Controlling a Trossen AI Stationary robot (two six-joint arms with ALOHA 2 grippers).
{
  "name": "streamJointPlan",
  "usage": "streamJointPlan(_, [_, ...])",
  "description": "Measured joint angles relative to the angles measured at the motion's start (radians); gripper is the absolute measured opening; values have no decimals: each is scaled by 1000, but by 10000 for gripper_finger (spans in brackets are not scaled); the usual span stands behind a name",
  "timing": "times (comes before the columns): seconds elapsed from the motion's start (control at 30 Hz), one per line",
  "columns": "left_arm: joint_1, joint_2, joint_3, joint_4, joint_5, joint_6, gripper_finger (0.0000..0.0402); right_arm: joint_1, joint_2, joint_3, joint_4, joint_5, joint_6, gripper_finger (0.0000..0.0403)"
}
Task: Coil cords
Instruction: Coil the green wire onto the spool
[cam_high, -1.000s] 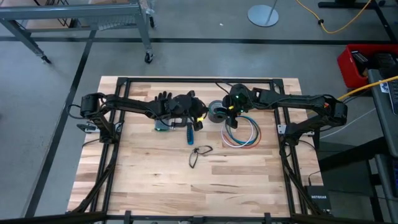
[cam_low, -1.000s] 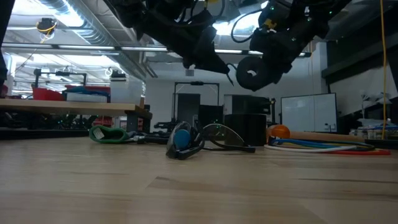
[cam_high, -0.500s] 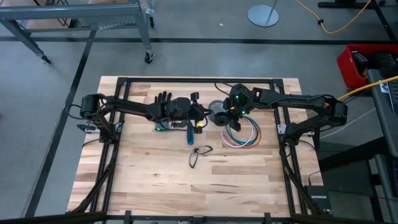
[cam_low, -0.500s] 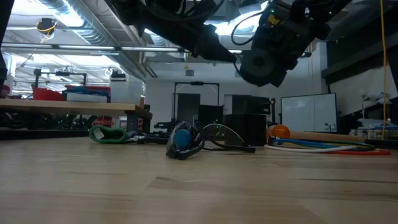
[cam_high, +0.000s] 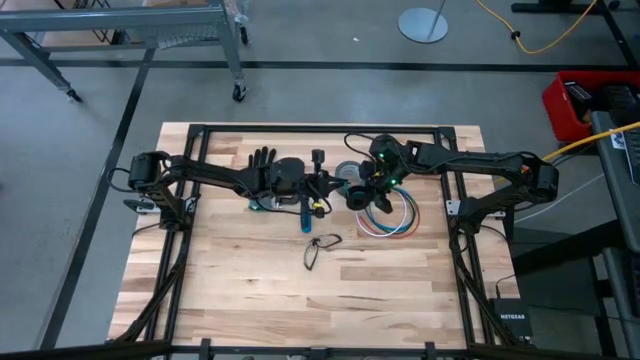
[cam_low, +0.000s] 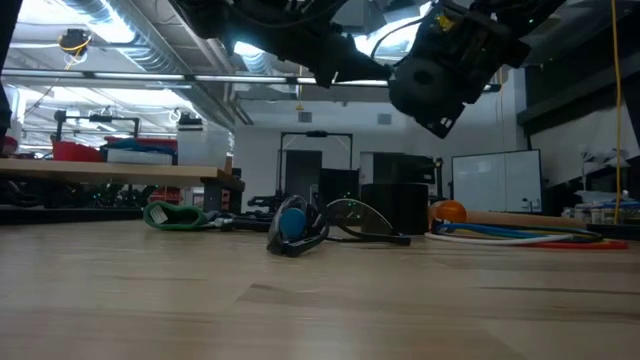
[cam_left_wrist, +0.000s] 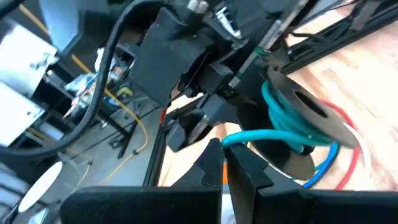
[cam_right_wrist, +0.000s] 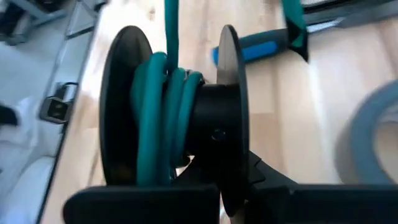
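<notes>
1. High view — both arms meet above the middle of the desk. The right claw carries a black spool just above the loose ring of cords, which lies flat on the desk right of centre, beside the grey tape roll. The left claw reaches toward the spool. To wind well, I would keep the two claws close, so the line between them stays short and taut.

2. Low view — the spool hangs well above the desk; the cords rest on the wood far right. Height looks ample, so nothing should drag.

3. Left wrist view — the left claw is pinched narrow on a teal cord leading to the spool. Feed it square to the hub, not across a flange.

4. Right wrist view — the right claw pinches the spool by the rim of a flange; teal cord sits in neat turns against one flange. Judging by this, the next turns should go into the bare hub — overlapping risks slippage.
</notes>
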Motion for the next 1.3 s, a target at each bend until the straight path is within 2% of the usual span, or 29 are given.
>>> streamJointPlan(0.27, [1, 0, 0, 5, 102, 125, 0, -1, 1, -1, 43, -244, -49, 1])
streamJointPlan(0.47, [1, 0, 0, 6, 257, 236, 0, -1, 1, -2, 44, -412, -51, 1])
streamJointPlan(0.57, [-4, 0, 0, 7, 281, 280, 0, -1, 1, -2, 46, -482, -50, 1])
streamJointPlan(0.8, [-42, -1, 0, 66, 318, 408, 0, 4, 11, -2, 46, -521, -47, 1])
streamJointPlan(1.17, [-50, -2, 0, 99, 325, 476, 0, 74, 90, -2, 62, -552, -37, 1])
streamJointPlan(1.3, [-51, -1, 0, 99, 328, 511, 0, 79, 100, -2, 92, -625, -34, 1])
